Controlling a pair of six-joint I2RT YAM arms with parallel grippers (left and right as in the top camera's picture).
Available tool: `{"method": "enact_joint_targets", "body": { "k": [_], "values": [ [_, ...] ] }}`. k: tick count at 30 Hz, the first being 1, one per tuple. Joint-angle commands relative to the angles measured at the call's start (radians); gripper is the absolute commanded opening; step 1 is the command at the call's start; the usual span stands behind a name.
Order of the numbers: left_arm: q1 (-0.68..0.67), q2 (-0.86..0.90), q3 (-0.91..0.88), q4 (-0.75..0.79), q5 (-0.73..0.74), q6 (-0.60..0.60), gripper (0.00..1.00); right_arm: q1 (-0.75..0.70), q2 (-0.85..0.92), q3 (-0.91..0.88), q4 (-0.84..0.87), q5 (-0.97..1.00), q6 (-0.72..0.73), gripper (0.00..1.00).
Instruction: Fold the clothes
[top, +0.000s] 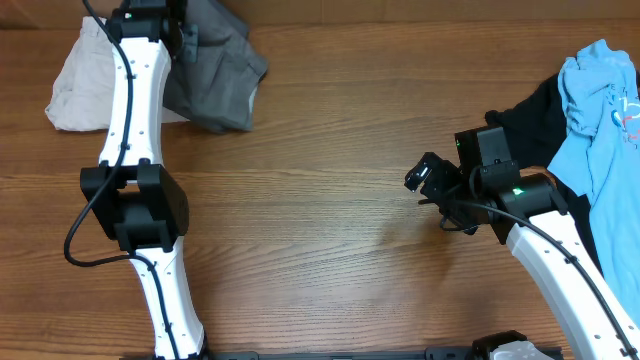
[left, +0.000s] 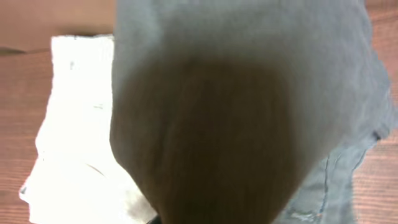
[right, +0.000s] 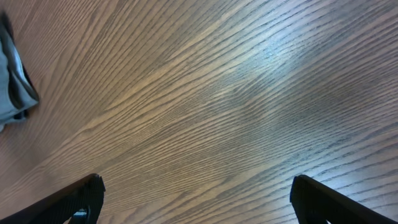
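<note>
The grey shorts (top: 215, 80) hang from my left gripper over the far left of the table, partly over the cream shorts (top: 75, 85). My left gripper (top: 175, 35) is at the shorts' far edge. In the left wrist view grey cloth (left: 249, 50) rises from the jaws and hides the fingers, with the cream shorts (left: 74, 137) beside it. My right gripper (top: 425, 175) (right: 196, 193) is open and empty over bare wood. The light blue tee (top: 605, 110) lies on the black tee (top: 530, 115) at the far right.
The wooden table (top: 340, 120) runs between the two piles. A bit of grey cloth (right: 12, 93) shows at the left edge of the right wrist view. A white object (top: 515, 352) sits at the front edge.
</note>
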Motion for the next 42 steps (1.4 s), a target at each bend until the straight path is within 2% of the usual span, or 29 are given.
{"method": "enact_joint_targets", "body": {
  "k": [1, 9, 15, 22, 27, 42],
  "values": [
    [-0.006, -0.003, 0.098, 0.004, -0.024, -0.029, 0.04, 0.005, 0.001, 0.016, 0.006, -0.002, -0.003, 1.00],
    [0.003, -0.003, 0.122, -0.003, -0.058, -0.037, 0.04, 0.005, 0.001, 0.016, 0.006, -0.003, -0.003, 1.00],
    [0.025, -0.003, 0.122, -0.012, -0.100, -0.114, 0.04, 0.005, 0.001, 0.016, 0.006, -0.002, -0.003, 1.00],
    [0.071, -0.003, 0.122, -0.018, -0.103, -0.130, 0.04, 0.005, 0.001, 0.016, 0.006, -0.002, -0.003, 1.00],
    [0.113, -0.002, 0.122, -0.024, -0.102, -0.129, 0.09, 0.005, 0.001, 0.016, 0.006, -0.003, -0.003, 1.00],
    [0.200, 0.037, 0.121, -0.004, -0.020, -0.094, 0.13, 0.005, 0.001, 0.016, 0.006, -0.003, -0.003, 1.00]
  ]
}}
